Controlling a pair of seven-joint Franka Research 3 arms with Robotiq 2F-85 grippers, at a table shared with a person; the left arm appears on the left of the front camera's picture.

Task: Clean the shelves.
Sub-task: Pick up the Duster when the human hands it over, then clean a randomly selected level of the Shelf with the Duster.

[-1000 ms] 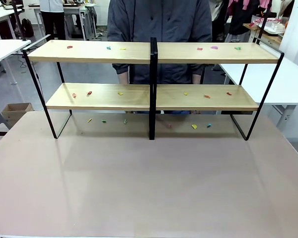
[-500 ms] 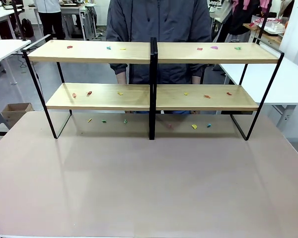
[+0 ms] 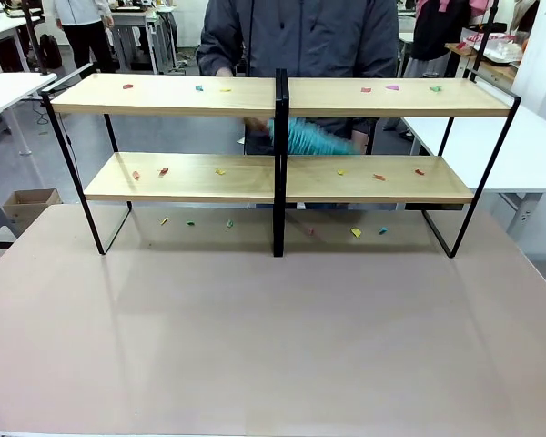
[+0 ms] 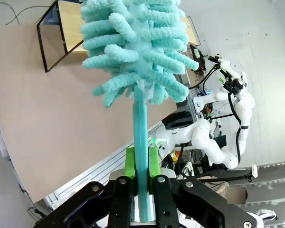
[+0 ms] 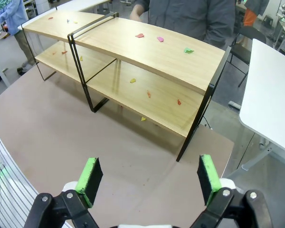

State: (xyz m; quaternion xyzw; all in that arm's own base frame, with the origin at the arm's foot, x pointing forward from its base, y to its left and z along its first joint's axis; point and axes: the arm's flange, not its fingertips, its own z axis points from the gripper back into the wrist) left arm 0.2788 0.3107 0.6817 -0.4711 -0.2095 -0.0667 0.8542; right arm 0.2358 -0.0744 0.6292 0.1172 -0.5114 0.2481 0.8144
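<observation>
We judge the main risk to be the fluffy teal duster (image 4: 137, 47) twisting or slipping in the grip: it is pinched low on its thin handle (image 4: 140, 123), so a push against a board would lever it sideways. The wide head could also snag the black frame or the centre post (image 3: 278, 164), or jam in the low gap under the upper board. Sweeping may only scatter the small coloured scraps (image 3: 220, 171) that lie on both boards onto the table (image 3: 273, 346), where more already lie beneath the rack. A person (image 3: 300, 36) stands close behind, with a teal blur (image 3: 314, 138) between the tiers, so a reach through could strike them. The left claw (image 4: 141, 162) is pressed together on the duster's handle, a green pad on either side. The right claw (image 5: 149, 183) is spread wide above the table, holding and touching nothing. The shelves (image 3: 164, 95) stand across the far part of the table, apart from both claws.
</observation>
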